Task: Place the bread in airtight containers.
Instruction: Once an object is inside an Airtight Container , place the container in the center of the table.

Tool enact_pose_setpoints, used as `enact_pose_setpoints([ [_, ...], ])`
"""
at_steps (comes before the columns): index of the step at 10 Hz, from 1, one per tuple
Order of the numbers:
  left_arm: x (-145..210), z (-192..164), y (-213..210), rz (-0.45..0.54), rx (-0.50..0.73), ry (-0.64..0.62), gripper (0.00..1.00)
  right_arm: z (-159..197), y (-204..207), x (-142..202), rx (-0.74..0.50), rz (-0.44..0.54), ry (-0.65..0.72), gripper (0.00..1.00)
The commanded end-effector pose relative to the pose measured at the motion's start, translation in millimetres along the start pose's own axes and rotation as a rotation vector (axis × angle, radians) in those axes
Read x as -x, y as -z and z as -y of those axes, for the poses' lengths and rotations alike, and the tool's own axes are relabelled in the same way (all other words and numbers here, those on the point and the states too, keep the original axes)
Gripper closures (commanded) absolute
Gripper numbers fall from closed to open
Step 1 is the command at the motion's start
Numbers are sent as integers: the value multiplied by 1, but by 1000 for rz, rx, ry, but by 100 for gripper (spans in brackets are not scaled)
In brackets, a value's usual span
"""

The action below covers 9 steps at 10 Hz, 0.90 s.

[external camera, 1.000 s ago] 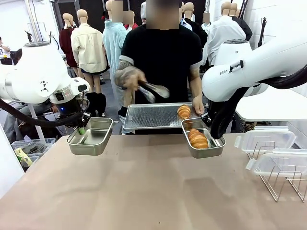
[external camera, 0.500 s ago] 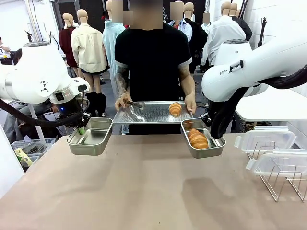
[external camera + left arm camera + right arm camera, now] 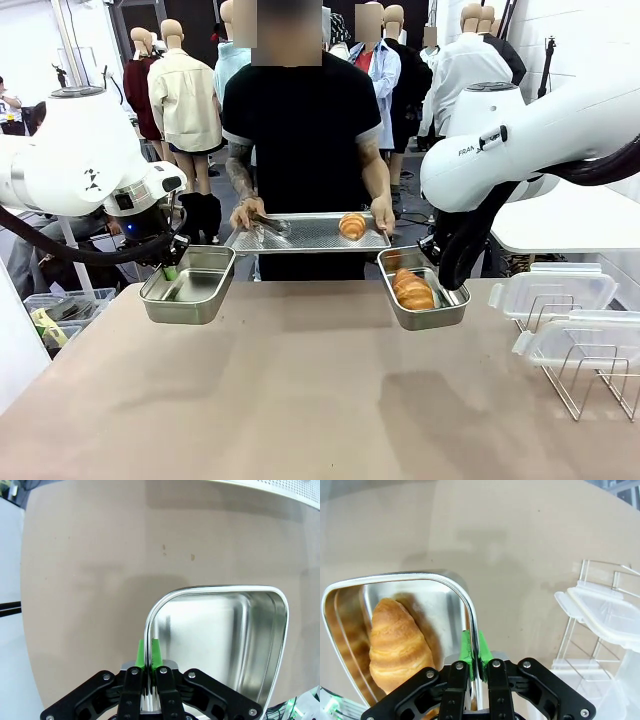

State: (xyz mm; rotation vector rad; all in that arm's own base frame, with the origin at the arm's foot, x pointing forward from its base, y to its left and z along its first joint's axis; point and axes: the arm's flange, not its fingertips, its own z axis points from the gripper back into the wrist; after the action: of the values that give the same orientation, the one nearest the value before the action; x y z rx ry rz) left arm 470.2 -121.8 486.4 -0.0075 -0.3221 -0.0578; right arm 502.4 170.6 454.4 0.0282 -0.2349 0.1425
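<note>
An empty rectangular stainless-steel pan (image 3: 220, 630) was clamped by its rim in the left jaws, a matching pan (image 3: 395, 576) with one golden-brown roll (image 3: 397, 640) in the right jaws.

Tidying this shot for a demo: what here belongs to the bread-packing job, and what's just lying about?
Job: empty pan in left gripper; filled pan in right gripper; packed roll; tray roll; perforated tray; tongs; clear lids.
Lying about: wire rack; plastic bin.
</note>
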Motion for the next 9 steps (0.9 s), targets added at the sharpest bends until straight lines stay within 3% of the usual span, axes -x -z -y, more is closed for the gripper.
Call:
enact_pose_setpoints([
  [1,0,-1,-2,24,-1,4,100,0,0,0,-16,19,-12,100],
  [9,0,-1,-2,24,-1,4,100,0,0,0,-16,19,-12,100],
])
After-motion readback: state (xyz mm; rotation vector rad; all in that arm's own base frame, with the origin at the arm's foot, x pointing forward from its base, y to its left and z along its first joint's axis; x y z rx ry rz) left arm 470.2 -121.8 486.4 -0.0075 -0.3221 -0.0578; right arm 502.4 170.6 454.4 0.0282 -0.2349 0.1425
